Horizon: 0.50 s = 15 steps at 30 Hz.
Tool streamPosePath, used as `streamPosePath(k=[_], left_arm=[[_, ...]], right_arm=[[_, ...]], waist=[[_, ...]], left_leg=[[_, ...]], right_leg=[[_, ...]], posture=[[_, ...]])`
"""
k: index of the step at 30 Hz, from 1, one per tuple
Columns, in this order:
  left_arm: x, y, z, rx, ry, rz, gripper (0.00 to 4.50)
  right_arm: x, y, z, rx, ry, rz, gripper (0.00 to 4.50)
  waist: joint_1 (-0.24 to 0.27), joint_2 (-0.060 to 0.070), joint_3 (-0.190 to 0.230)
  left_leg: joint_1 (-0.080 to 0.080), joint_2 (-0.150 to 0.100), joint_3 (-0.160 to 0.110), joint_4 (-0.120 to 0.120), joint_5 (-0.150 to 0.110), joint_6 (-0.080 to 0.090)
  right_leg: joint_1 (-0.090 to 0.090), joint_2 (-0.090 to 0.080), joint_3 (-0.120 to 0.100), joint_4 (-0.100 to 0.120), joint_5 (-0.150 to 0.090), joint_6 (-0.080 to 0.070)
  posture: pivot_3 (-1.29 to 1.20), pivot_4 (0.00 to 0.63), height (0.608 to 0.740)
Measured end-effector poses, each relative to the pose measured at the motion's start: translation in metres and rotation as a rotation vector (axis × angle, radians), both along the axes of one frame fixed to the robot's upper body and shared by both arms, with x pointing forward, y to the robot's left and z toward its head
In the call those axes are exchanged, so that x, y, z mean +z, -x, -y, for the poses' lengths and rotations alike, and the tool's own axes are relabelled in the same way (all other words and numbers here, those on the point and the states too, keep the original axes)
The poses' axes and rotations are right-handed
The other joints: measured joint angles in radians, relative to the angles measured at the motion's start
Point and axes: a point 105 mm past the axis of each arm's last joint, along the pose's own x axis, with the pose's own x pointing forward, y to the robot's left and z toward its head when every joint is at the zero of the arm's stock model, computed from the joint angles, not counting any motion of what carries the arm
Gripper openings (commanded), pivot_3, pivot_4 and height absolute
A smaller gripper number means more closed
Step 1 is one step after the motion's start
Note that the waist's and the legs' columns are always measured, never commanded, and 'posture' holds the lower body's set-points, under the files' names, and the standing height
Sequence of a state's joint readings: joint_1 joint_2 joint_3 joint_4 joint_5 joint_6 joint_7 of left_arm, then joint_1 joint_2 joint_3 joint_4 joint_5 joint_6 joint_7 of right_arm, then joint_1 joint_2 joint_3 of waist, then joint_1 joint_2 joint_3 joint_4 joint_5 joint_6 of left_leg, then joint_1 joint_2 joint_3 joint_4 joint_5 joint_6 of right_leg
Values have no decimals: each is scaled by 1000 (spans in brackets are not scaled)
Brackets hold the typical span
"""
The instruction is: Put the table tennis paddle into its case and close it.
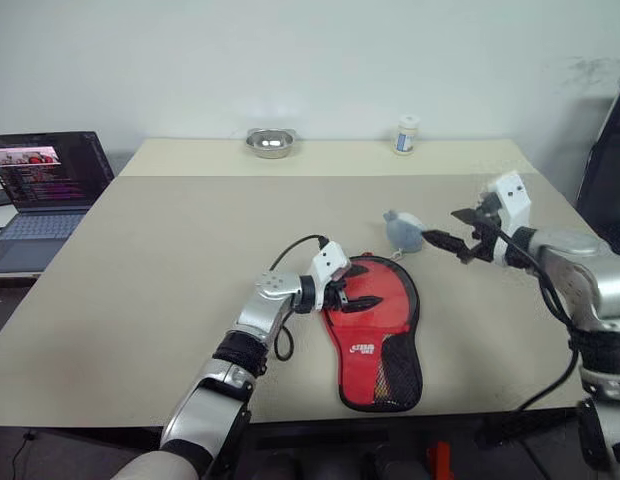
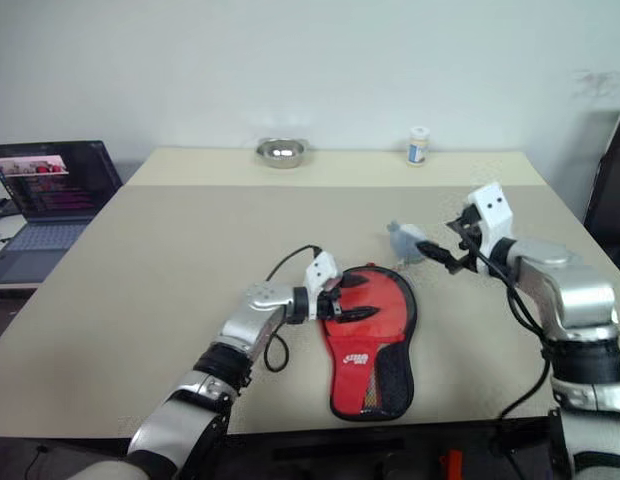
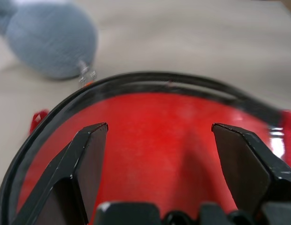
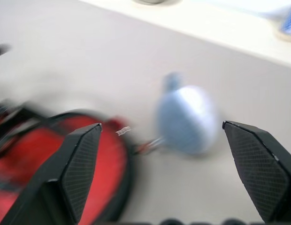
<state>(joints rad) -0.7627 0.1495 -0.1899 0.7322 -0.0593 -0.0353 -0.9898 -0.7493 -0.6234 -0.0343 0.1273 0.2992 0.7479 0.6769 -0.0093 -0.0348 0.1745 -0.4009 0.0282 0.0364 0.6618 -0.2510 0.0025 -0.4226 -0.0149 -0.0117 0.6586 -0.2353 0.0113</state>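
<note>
Case (image 1: 375,335) lies flat on the tabletop (image 1: 150,270) near the front edge, round end away from the robot, handle end toward it. Red shows through the clear front (can't tell whether that's the paddle or just the panel). Left gripper (image 1: 362,297) is low over the case's round end, fingers (image 3: 89,164) spread wide, holding nothing. Right gripper (image 1: 458,232) is up in the air right of the case, fingers (image 4: 80,168) fully apart, empty. Grey ball (image 1: 402,231) sits just beyond the case's round end, between the two grippers. Bowl (image 1: 269,143) and small bottle (image 1: 406,134) at the far edge, laptop (image 1: 40,190) off to the left.
</note>
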Motion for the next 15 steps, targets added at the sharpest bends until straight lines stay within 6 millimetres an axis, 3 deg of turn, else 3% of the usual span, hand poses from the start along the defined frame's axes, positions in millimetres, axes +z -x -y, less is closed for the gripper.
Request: streamPosePath(k=[7,15], left_arm=[[0,3,7,-17,13,24,3845],[0,4,4,-17,10,28,3845]], right_arm=[[-27,-49,-29,15,-40,-72,4500],[-50,-68,-37,-29,82,-57,4500]], waist=[[-2,0,0],[0,1,0]], left_leg=[[0,-1,2,1,0,0],[0,-1,2,0,0,0]], right_leg=[[0,-2,1,0,3,-4],[0,-3,0,0,3,-5]], posture=[[0,150,740],[0,150,740]])
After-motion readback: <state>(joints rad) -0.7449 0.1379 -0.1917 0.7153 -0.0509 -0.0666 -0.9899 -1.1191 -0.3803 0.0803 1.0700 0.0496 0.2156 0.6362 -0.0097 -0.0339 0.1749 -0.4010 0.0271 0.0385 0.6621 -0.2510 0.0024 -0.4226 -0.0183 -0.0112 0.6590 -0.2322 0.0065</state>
